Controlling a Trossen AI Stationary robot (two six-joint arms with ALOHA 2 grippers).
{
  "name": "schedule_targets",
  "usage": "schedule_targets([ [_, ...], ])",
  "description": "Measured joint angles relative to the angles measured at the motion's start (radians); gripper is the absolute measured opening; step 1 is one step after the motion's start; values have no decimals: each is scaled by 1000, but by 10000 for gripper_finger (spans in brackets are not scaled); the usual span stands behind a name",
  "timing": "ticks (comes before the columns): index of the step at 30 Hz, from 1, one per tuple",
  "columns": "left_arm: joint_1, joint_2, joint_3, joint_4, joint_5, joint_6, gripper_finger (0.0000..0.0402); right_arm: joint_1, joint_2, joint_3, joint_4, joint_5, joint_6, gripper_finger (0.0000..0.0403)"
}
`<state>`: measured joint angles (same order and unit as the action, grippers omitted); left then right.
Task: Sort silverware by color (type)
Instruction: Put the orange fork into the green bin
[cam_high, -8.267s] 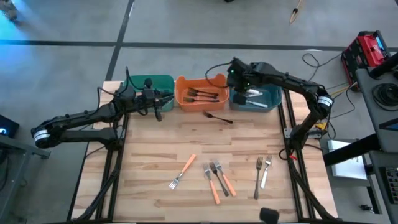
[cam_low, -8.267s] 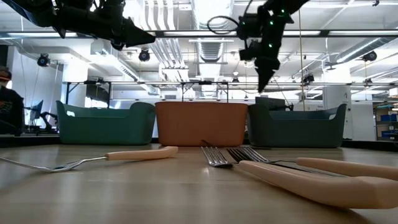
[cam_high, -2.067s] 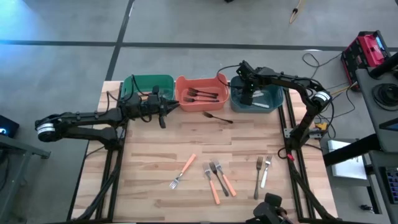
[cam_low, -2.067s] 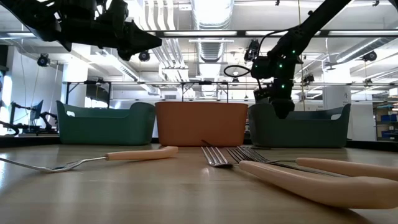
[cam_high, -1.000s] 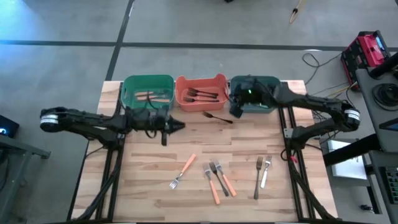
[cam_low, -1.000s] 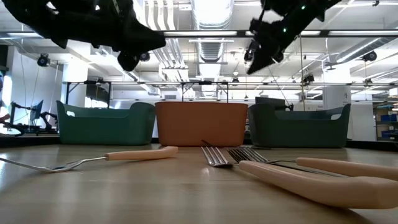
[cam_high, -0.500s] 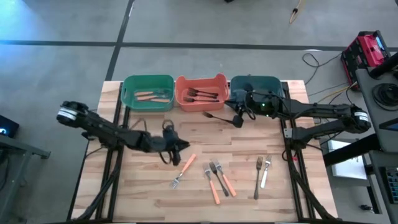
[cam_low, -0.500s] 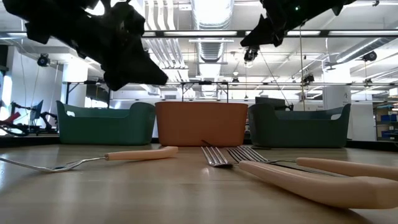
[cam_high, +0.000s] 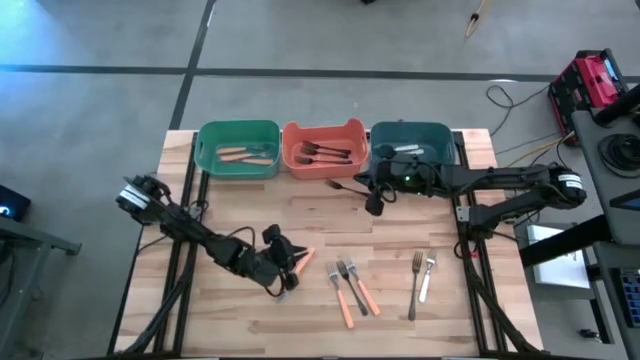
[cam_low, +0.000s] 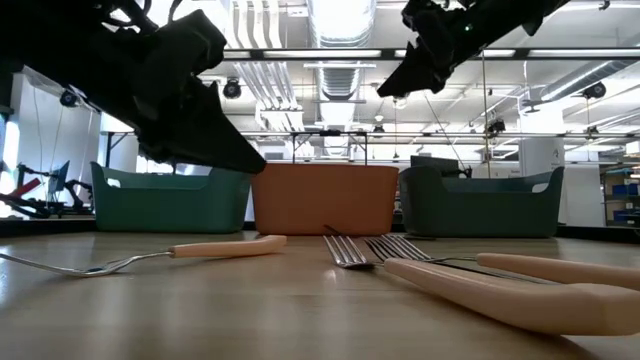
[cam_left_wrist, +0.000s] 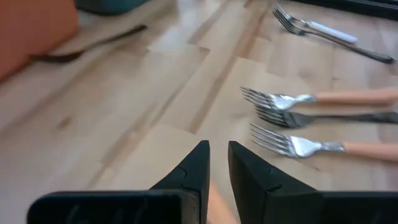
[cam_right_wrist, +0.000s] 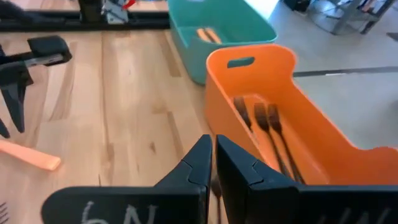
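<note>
The left tool (cam_high: 283, 262) hovers over an orange-handled fork (cam_high: 297, 266) on the counter (cam_high: 240, 210), fingers slightly parted, gripping nothing. The right tool (cam_high: 373, 203), closed and empty, hangs near a dark fork (cam_high: 345, 186) before the orange bin (cam_high: 322, 150).

The grey concrete floor (cam_high: 330, 90) lies around the wooden desk (cam_high: 400, 225); ceiling lights (cam_low: 340, 25) and pipes show in the room behind.

High view: straight down over the whole pale wooden slatted table (cam_high: 400, 240). Low view: table-height, level toward three plastic bins (cam_low: 324, 198). Wrist views: close above the boards; both show the orange plastic bin (cam_right_wrist: 273, 118).
</note>
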<state>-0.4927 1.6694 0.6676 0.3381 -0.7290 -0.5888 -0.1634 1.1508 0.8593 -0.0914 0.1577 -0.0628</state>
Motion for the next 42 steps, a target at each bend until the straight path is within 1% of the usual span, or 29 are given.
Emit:
schedule_targets([
  [3, -8, 1, 2, -1, 53, -8, 62, 2, 17, 0, 4, 1, 3, 13],
  [6, -13, 1, 0, -5, 83, -22, 96, 2, 24, 0, 7, 1, 10, 13],
  [12, -15, 42, 6, -12, 91, -51, 183, 7, 24, 0, 6, 1, 14, 13],
  [14, -15, 47, 7, -11, 91, -57, 204, 10, 24, 0, 7, 1, 14, 13],
  [16, -15, 47, 1, -11, 92, -57, 217, 11, 24, 0, 7, 1, 13, 13],
  [18, -15, 47, -5, -14, 92, -38, 220, 11, 24, 0, 7, 1, 13, 13],
  [22, -15, 42, -6, -8, 93, 84, 220, 11, 24, 0, 7, 1, 10, 13],
  [25, -15, 38, -7, 23, 114, 102, 219, 11, 24, 0, 7, 1, 10, 13],
  [28, -16, 47, -7, 15, 118, 6, 219, 11, 24, 0, 7, 1, 9, 13],
  [30, -21, 69, -9, -8, 118, -79, 219, 11, 24, 0, 7, 1, 8, 13],
  [32, -26, 97, -10, -5, 113, -130, 219, 11, 24, 0, 6, 2, 8, 13],
  [35, -28, 151, -1, -3, 112, -177, 219, 11, 24, 0, 6, 1, 9, 13],
  [38, -29, 201, 23, -7, 86, -206, 219, 11, 24, 0, 0, 1, 10, 13],
  [42, -29, 218, 75, -97, 72, -214, 213, 11, 24, 0, 0, 1, 19, 13],
])
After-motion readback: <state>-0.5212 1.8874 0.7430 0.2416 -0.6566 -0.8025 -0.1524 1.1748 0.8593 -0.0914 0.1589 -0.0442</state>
